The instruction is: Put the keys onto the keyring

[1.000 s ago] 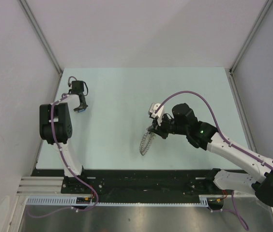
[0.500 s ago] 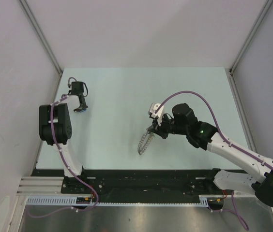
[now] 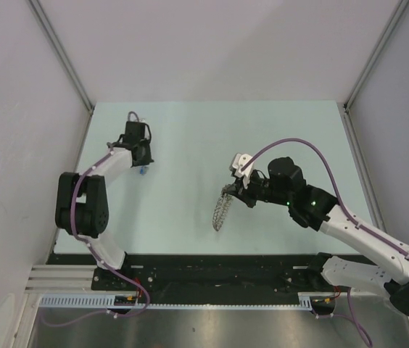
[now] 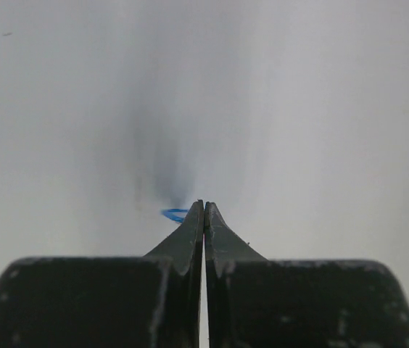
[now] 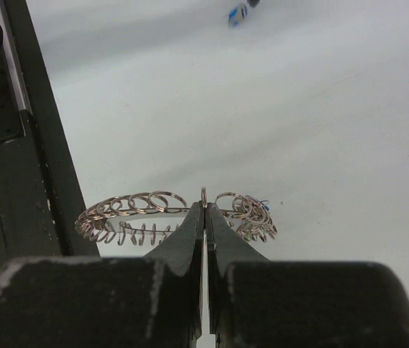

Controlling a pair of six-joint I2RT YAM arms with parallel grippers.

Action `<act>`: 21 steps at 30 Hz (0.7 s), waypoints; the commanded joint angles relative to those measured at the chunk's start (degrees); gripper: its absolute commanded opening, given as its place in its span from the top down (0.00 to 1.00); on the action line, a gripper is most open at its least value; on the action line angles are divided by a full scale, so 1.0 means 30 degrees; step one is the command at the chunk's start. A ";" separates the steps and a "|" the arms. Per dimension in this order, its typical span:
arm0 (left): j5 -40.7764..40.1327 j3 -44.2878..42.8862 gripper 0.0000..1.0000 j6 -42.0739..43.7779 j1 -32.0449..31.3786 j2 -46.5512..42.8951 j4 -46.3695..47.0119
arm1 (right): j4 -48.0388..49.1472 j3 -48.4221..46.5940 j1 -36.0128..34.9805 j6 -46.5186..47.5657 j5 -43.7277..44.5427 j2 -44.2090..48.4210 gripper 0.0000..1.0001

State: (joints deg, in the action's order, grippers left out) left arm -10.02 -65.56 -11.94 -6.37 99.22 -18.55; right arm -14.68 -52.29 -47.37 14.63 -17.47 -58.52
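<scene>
Both closed: right hand [image 5: 204, 208] pinches the coiled silver keyring [image 5: 127, 206], left hand [image 4: 204, 207] a blue-headed key [image 4: 173, 214].

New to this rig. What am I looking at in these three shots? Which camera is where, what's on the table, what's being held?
These are two small robot arms bolted side by side at the near edge of a pale table. Each arm ends in a two-finger claw.

The wide picture comes from a fixed camera above and behind the arms, so the left arm is on the left. The other two pictures come from a camera on each wrist, looking out along that claw's own fingers.

The right claw is shut on the rim of the keyring, a loop of linked silver rings. The left claw is also shut. A blue-headed key peeks out at its tips and looks pinched there, though most of it is hidden.
</scene>
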 commanded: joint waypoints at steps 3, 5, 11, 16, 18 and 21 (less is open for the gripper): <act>0.3162 -0.0500 1.00 0.1139 -0.3843 -0.2515 -0.2047 | 0.0734 -0.0148 -0.0146 -0.0220 0.1866 0.1751 1.00; 0.3982 -0.0646 1.00 0.1607 -0.4844 -0.2984 -0.3010 | 0.0615 -0.0148 -0.0146 -0.0190 0.2190 0.2045 1.00; 0.5303 -0.0413 1.00 0.2691 -0.7162 -0.4592 -0.6115 | 0.0030 -0.0176 -0.0146 -0.0014 0.3333 0.3071 1.00; 0.4368 -0.0412 1.00 0.4415 -0.7602 -0.4715 -0.8288 | -0.0381 -0.0148 -0.0146 0.0044 0.3949 0.3510 1.00; 0.4424 -0.0441 1.00 0.4655 -0.7865 -0.4045 -0.8641 | -0.0498 -0.0177 -0.0146 0.0073 0.4212 0.3657 1.00; 0.4717 -0.0733 1.00 0.5065 -0.8653 -0.2845 -0.8351 | -0.0644 -0.0147 -0.0146 0.0015 0.4447 0.3979 1.00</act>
State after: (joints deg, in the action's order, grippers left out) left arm 2.24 -65.80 -3.81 -29.39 86.94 -40.82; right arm -18.35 -52.27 -47.57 14.66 -6.48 -48.88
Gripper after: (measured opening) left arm 0.006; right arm 0.009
